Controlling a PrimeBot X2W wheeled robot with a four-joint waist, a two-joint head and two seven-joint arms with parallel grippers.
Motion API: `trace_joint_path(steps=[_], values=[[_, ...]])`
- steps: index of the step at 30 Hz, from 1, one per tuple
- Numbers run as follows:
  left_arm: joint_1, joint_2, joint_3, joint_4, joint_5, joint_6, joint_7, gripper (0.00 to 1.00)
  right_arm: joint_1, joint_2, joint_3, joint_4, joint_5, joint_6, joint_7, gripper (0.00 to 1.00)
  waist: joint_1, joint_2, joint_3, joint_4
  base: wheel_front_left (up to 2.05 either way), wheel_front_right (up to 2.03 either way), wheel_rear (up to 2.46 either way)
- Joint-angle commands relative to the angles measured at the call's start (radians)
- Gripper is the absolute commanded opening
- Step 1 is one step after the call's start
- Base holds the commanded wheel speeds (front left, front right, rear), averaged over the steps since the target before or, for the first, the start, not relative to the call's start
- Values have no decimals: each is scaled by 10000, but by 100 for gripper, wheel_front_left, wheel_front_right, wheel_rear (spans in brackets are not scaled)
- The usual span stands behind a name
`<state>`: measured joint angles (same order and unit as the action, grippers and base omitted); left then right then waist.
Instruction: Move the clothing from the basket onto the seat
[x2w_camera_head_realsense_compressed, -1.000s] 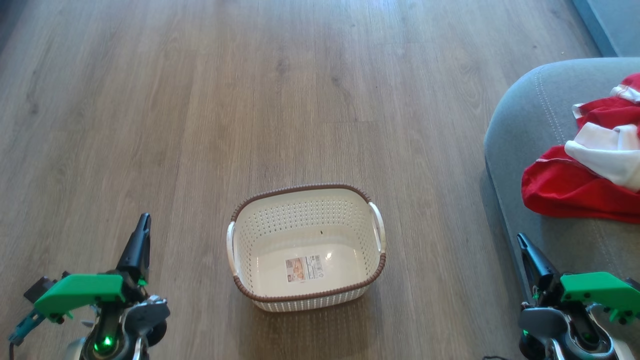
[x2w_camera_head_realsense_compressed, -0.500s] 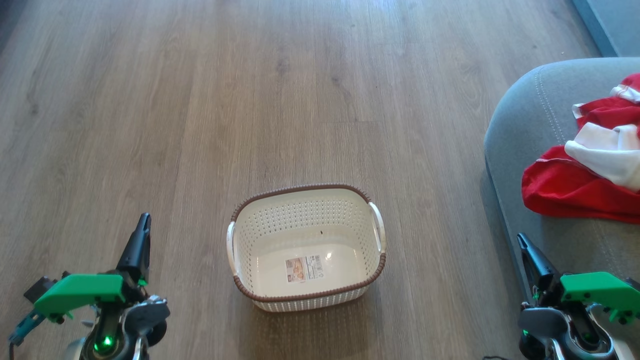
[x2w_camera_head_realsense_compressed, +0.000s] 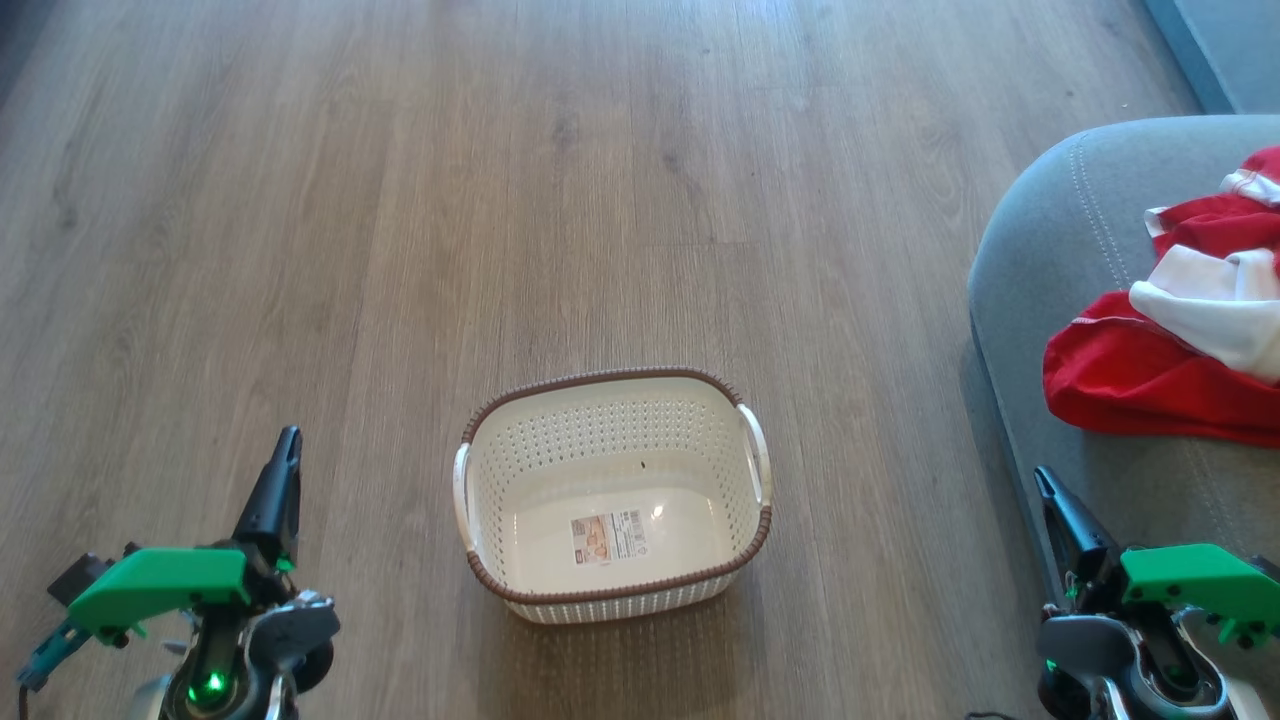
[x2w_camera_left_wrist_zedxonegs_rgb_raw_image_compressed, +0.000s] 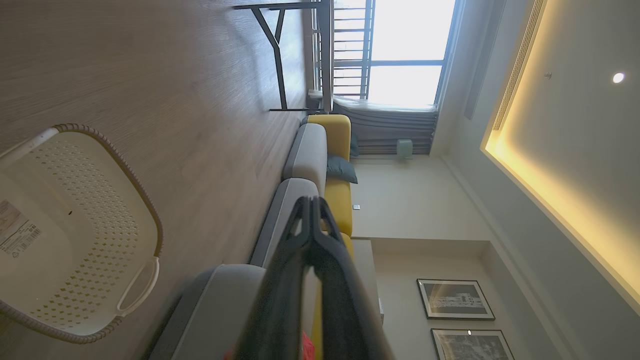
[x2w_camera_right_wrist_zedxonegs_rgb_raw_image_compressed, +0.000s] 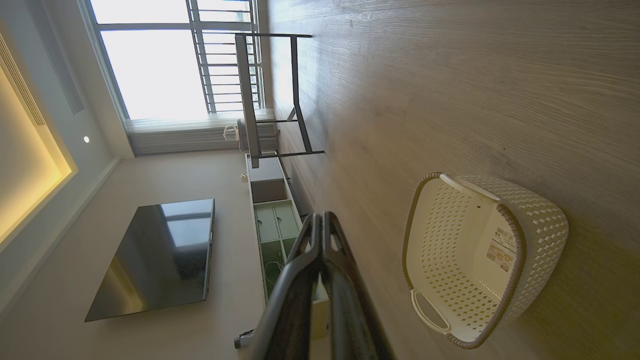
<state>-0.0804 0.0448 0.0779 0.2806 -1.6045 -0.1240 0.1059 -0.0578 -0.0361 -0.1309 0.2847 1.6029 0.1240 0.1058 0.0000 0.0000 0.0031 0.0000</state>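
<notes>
My left claw (x2w_camera_head_realsense_compressed: 287, 445) and my right claw (x2w_camera_head_realsense_compressed: 1043, 480) are both clenched, fingertips pressed together. One hangs at each side of the basket (x2w_camera_head_realsense_compressed: 600, 379), well apart from it. The basket stands upright on the wooden floor (x2w_camera_head_realsense_compressed: 600, 200), a label sticker (x2w_camera_head_realsense_compressed: 607, 538) on its cream bottom. The clothing (x2w_camera_head_realsense_compressed: 1130, 385), red with a white cloth (x2w_camera_head_realsense_compressed: 1200, 320) on top, lies heaped on the seat (x2w_camera_head_realsense_compressed: 1050, 230) to my right.

Long dark fingers (x2w_camera_head_realsense_compressed: 272, 495), bright green brackets (x2w_camera_head_realsense_compressed: 160, 590) (glowing green light (x2w_camera_head_realsense_compressed: 211, 686)), silvery wrists (x2w_camera_head_realsense_compressed: 290, 630)
</notes>
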Motion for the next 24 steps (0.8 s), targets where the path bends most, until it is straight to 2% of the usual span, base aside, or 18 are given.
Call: trace_joint_path(steps=[1, 24], values=[[-276, 54, 356, -357, -43, -67, 71, 0, -501, -141, 174, -399, 60, 67, 72, 0, 0, 0, 0, 0, 0, 0, 0], [-276, 54, 356, -357, -43, -67, 71, 0, -501, -141, 174, -399, 60, 67, 72, 0, 0, 0, 0, 0, 0, 0, 0]])
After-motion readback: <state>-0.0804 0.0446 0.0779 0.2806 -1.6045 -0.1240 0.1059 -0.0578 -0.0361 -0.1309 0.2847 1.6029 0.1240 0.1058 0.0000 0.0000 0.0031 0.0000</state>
